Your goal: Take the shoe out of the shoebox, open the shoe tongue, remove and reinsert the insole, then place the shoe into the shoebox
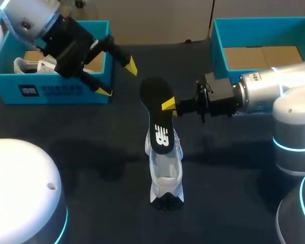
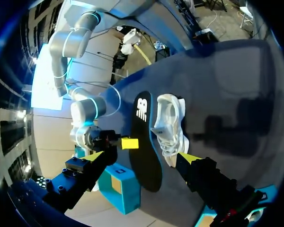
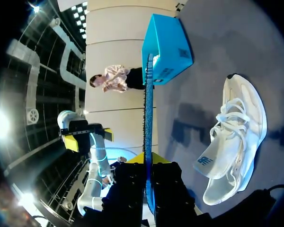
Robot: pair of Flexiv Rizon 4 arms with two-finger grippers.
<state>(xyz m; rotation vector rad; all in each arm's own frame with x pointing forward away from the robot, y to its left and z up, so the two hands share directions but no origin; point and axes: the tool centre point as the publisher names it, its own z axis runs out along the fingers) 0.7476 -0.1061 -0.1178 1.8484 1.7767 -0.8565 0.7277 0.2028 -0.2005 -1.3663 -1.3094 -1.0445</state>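
A white shoe rests on the dark table, near the middle. Above it hangs the black insole, lifted clear, with my right gripper shut on its edge. In the right wrist view the insole shows edge-on between the shut fingers of the right gripper, and the shoe lies beside it. My left gripper hangs open in front of the left shoebox, apart from the insole. The left wrist view shows the insole and shoe ahead of its spread fingers.
The left blue shoebox holds another pale shoe. A second blue box with a cardboard floor stands at the back right, behind my right arm. Open dark table surrounds the shoe.
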